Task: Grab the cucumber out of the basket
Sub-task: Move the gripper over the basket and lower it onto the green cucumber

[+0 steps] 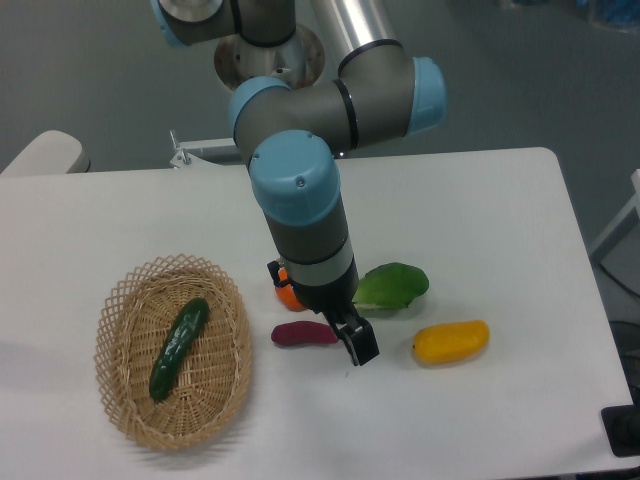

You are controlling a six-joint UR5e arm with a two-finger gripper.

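The dark green cucumber (178, 349) lies diagonally inside the oval tan wicker basket (120, 315) at the table's front left. My gripper (359, 346) hangs from the arm near the table's middle, well to the right of the basket, just right of a purple piece. It holds nothing that I can see. Only one dark finger (362, 343) shows clearly, but the jaws are open.
A short purple eggplant-like piece (303, 334) lies just left of the gripper. An orange item (288, 296) is partly hidden behind the arm. A green leafy vegetable (392, 286) and a yellow vegetable (451, 341) lie to the right. The white table (480, 200) ends at right.
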